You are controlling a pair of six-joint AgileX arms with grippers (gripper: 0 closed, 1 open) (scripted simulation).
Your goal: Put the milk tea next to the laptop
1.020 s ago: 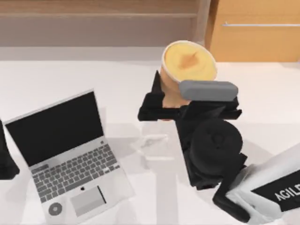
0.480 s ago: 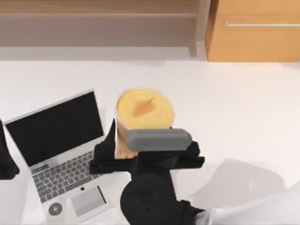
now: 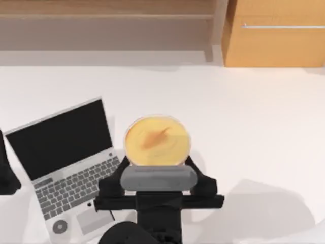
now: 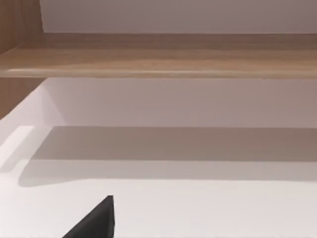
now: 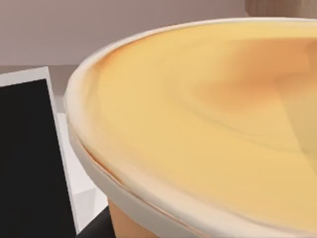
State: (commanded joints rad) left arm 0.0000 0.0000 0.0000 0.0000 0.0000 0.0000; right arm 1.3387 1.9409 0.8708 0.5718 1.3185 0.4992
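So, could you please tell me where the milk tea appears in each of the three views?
Top view: the milk tea is at lower centre, just right of the laptop, with the right gripper around it.
Left wrist view: it is not in this picture.
Right wrist view: its yellow-orange top spans most of the frame.
Shared landmark: the laptop's black screen beside the cup.

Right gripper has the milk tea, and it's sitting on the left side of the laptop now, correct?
Not quite. The right gripper does hold the milk tea, but the top view shows the cup at the right of the laptop, beside its keyboard edge, not the left.
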